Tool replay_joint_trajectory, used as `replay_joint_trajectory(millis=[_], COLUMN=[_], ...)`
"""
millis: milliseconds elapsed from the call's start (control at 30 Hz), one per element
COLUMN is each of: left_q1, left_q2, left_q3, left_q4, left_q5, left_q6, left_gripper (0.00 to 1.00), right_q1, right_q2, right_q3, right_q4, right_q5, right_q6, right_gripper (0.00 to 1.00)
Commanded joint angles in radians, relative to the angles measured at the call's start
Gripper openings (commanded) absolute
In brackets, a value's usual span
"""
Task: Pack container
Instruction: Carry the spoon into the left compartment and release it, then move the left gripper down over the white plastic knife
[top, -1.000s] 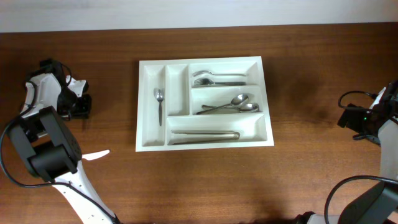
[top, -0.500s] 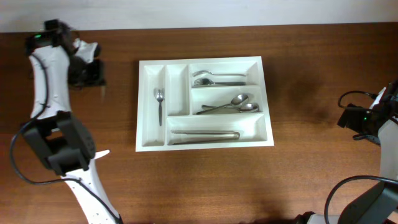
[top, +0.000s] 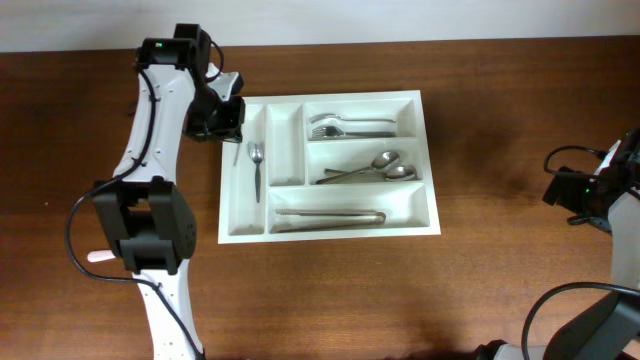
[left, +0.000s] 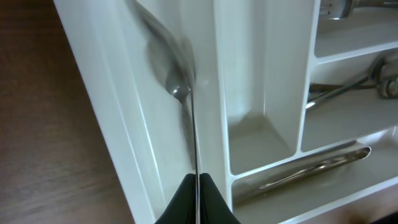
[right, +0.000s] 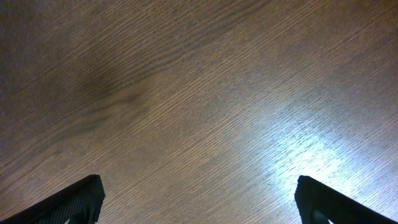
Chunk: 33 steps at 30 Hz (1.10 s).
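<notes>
The large white rectangular plastic cutlery tray (top: 286, 150) sits in the middle of the brown wooden table (top: 400, 290). It looks nearly packed, with silver cutlery (top: 375, 168) in all three long compartments and a small silver teaspoon (top: 255, 165) in the outer narrow one, while the inner narrow one is bare. The left tool (left: 196, 183) is pinched on a slim metal utensil (left: 194, 143) just above that outer narrow compartment, so what is probably left is lowering and releasing it. The right tool (right: 199, 190) is spread wide over bare table, well apart from the tray.
</notes>
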Motion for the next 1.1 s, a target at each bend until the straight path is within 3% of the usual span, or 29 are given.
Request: replay_joint_trajectory(millis=[0,167,367,600,633,700,733,933,1067], left_q1=[-0.007,-0.007,-0.007,0.006,0.01,0.018,0.021,0.051,0.101], left_q2=[0.017,0.048,0.056,0.055,0.055,0.055,0.055,0.055,0.054], left_q3=[-0.016,-0.018,-0.016,0.07,0.09,0.139,0.159,0.25,0.291], left_q4=[0.002,-0.002,0.039,0.014,0.005,-0.005,-0.005,-0.097,-0.219], left_q5=[-0.043,-0.043,-0.048,-0.051,-0.051,-0.051,-0.051,-0.118,-0.156], left_q6=[-0.056,-0.056,-0.048,0.02,0.026,0.034,0.054,0.07,-0.092], left_gripper=[0.06,0.07,0.33,0.55,0.61,0.96,0.99,0.99,0.99], right_q1=[-0.006,-0.006,-0.006,-0.006,-0.006,-0.006,-0.006,-0.006,-0.006], right_q2=[0.006,0.006,0.006,0.006,0.006,0.006,0.006,0.006,0.006], right_q3=[-0.002,-0.002,-0.002,-0.002,-0.002,-0.002,-0.002,-0.002,-0.002], right_q4=[0.0,0.0,0.0,0.0,0.0,0.0,0.0,0.0,0.0], right_q5=[0.001,0.001,0.001,0.001,0.001,0.001,0.001,0.001,0.001], right_q6=[-0.001,-0.001,-0.001,-0.001,-0.001,-0.001,-0.001,-0.001,-0.001], right_gripper=[0.99,0.99,0.99,0.99,0.99,0.99,0.99,0.99,0.99])
